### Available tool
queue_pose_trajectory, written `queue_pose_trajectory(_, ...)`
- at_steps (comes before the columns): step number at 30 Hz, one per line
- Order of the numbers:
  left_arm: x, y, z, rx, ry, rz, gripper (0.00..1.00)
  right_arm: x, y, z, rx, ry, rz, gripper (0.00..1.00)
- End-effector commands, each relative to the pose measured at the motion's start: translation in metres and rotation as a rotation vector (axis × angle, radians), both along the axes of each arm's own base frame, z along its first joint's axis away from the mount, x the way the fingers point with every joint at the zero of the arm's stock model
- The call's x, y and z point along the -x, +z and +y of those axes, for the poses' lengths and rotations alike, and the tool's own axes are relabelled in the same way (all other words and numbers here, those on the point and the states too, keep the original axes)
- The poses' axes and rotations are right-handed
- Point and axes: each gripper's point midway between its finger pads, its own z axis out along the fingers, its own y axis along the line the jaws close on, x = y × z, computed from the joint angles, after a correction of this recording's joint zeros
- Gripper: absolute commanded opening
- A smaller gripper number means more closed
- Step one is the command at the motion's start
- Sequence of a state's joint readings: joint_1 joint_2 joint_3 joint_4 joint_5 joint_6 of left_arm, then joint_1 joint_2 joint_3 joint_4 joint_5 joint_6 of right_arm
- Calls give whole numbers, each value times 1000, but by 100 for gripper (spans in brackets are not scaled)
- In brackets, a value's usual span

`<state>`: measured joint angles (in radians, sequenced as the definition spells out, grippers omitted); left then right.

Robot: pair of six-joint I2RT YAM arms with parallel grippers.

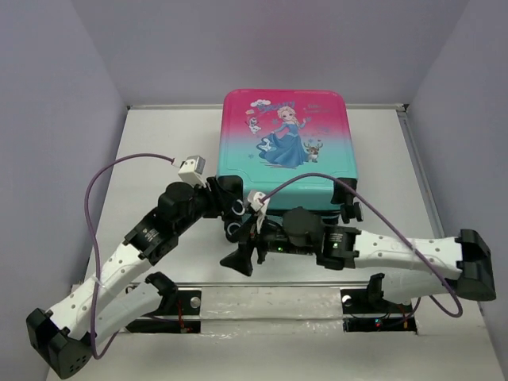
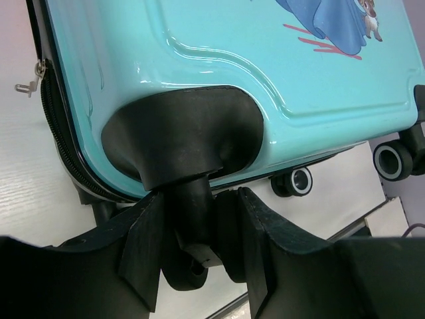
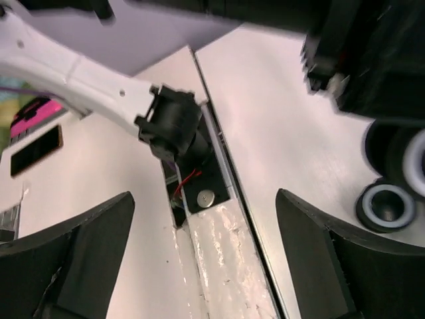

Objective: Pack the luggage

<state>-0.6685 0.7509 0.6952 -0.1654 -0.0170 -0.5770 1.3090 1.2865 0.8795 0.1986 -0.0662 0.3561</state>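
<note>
Luggage [image 1: 286, 135] wheel stem [image 2: 192, 206] between left fingers [image 2: 143, 249]

Overhead behind arms [image 1: 119, 262], facing down; left wrist close on luggage [image 2: 265, 80]; right wrist, blurred, likely faces table [image 3: 279, 133].

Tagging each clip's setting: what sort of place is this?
Probably a lab test cell: a white table boxed in by plain walls, left arm and right arm bolted at its near edge, a child's suitcase on it.
</note>
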Motion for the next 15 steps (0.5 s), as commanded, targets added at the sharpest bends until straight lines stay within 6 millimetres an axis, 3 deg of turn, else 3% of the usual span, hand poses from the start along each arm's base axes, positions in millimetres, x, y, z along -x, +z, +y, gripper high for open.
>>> queue_pose_trajectory(1,5,79,-32,189,-149,-240,6,-29,65,-34,1,-159,-45,93)
queue_pose_trajectory(2,5,77,-35,185,-165,-233,6,-48,77,-44,9,-244,-78,94)
queue_pose_trajectory(4,7,68,-38,182,-183,-209,6,-100,94,-83,53,-490,-141,96)
queue_pose_trajectory(5,9,67,-41,190,-205,-207,6,-149,107,-120,43,-650,-146,96)
queue_pose_trajectory(7,11,59,-44,192,-220,-192,6,-194,117,-170,21,-802,-136,96)
queue_pose_trajectory(8,12,58,-46,195,-233,-190,6,-237,116,-228,26,-984,-117,97)
queue_pose_trajectory(10,14,52,-48,192,-246,-178,6,-265,101,-265,53,-1057,-65,98)
queue_pose_trajectory(11,15,52,-49,195,-253,-179,6,-282,98,-305,59,-1162,-46,99)
queue_pose_trajectory(15,20,46,-53,188,-278,-175,6,-313,79,-351,108,-1246,-6,100)
